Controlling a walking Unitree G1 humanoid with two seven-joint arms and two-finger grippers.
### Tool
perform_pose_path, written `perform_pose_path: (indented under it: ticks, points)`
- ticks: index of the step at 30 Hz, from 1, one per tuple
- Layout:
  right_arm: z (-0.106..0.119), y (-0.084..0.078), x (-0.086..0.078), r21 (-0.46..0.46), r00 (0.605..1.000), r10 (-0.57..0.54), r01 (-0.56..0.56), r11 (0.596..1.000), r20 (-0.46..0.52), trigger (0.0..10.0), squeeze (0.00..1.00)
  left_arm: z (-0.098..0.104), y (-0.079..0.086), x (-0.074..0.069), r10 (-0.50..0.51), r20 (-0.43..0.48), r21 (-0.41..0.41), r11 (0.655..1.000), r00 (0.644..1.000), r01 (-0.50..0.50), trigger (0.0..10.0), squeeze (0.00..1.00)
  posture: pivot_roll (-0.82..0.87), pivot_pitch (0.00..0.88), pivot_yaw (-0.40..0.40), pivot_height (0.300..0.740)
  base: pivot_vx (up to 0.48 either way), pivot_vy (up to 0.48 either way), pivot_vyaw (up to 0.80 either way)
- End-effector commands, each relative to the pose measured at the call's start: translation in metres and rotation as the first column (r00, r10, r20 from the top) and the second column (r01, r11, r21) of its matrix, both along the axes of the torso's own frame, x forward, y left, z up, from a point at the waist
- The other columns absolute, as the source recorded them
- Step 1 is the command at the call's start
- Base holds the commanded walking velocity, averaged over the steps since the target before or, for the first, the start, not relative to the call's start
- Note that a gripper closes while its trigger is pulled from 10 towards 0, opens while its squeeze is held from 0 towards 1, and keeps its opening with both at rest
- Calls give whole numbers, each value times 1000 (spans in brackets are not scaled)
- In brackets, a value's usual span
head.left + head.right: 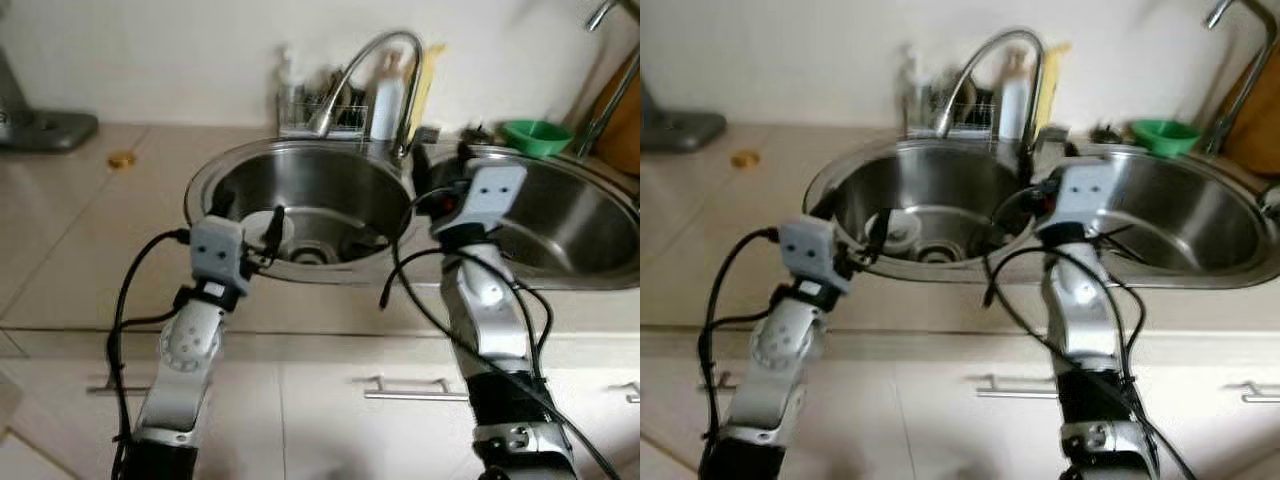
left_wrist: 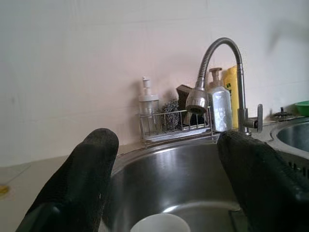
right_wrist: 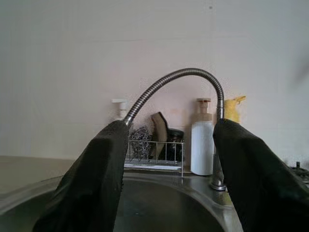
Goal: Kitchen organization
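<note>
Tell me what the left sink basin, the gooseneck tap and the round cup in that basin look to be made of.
The round left sink basin looks like brushed stainless steel: grey, with soft streaked reflections. The curved gooseneck tap seems to be metal, its ribbed neck suggesting a flexible hose. The small white cup looks glazed ceramic or plastic; its smooth opaque white leaves that open.

Steel sink (image 1: pixel 240 170), white cup (image 2: pixel 161 223), green bowl (image 1: pixel 537 136), black fingers (image 2: pixel 79 188)
</note>
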State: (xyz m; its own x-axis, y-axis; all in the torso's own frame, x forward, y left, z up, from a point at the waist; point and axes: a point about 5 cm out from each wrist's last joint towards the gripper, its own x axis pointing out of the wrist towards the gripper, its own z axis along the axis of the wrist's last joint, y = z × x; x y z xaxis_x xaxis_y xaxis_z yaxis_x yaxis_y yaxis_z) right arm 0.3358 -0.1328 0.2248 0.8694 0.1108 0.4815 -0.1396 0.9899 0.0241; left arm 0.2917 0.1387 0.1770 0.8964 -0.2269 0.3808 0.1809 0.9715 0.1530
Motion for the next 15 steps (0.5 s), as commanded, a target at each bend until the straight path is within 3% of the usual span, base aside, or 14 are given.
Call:
perform_pose_path:
  ticks: [1, 9, 15]
  points:
    - [0, -13, -4, -4, 999, -38, 38, 999, -2, 10000, 0, 2, -9, -2, -30, 10, 3, 1000, 1000, 30, 10000, 0, 90, 0, -32, 740, 0, 480, 0]
    - [-8, -18, -14, -35, 998, -63, 62, 997, -23, 10000, 0, 5, -7, -5, -19, 55, 9, 1000, 998, 19, 10000, 0, 87, 0, -35, 740, 0, -44, 0]
    - [-13, -16, -24, -76, 997, -74, 72, 994, -27, 10000, 0, 1, -14, -6, -45, 44, 56, 998, 998, 43, 10000, 0, 73, 0, -28, 740, 0, -80, -760]
